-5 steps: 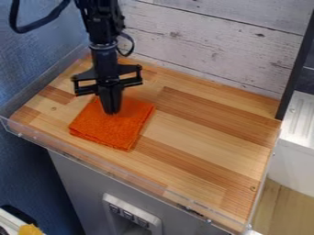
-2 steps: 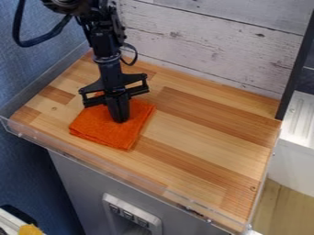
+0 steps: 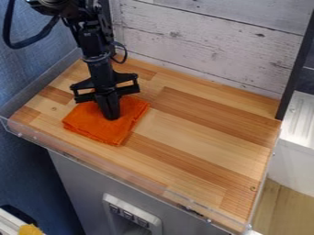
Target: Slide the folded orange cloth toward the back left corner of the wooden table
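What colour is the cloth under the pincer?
The cloth is plain orange; it shows best in the camera view.

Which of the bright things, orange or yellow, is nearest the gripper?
The orange cloth on the wooden counter: the gripper is right at it; the yellow thing is off the counter, lower left.

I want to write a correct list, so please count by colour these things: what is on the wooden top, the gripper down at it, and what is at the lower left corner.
Orange: 1 (cloth)
Black: 1 (gripper, down at the cloth)
Yellow: 1 (corner thing, cut off, kind unclear)
Total: 3
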`<state>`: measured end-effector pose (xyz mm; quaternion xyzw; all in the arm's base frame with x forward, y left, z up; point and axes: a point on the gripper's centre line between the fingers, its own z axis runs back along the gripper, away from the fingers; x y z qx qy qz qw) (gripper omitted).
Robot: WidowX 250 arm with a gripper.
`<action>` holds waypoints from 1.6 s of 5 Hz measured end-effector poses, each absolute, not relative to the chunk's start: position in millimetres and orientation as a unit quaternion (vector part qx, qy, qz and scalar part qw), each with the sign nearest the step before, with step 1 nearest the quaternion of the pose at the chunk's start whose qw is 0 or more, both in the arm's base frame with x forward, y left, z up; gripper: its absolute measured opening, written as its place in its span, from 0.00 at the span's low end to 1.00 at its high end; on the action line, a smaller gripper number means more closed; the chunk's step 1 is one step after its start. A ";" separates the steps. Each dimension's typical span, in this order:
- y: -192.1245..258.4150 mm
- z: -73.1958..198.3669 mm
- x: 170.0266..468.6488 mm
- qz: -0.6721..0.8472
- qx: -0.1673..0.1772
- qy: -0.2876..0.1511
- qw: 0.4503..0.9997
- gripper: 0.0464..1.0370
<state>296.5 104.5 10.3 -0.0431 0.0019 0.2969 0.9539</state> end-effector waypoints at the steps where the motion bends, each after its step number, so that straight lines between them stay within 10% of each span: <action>1: 118.1 10.7 308.5 0.232 -0.038 -0.012 0.972 0.01; 5: 152.9 10.6 349.2 0.046 0.012 -0.025 0.999 0.04; 8: 115.9 33.0 331.7 -0.012 0.009 0.033 0.999 0.72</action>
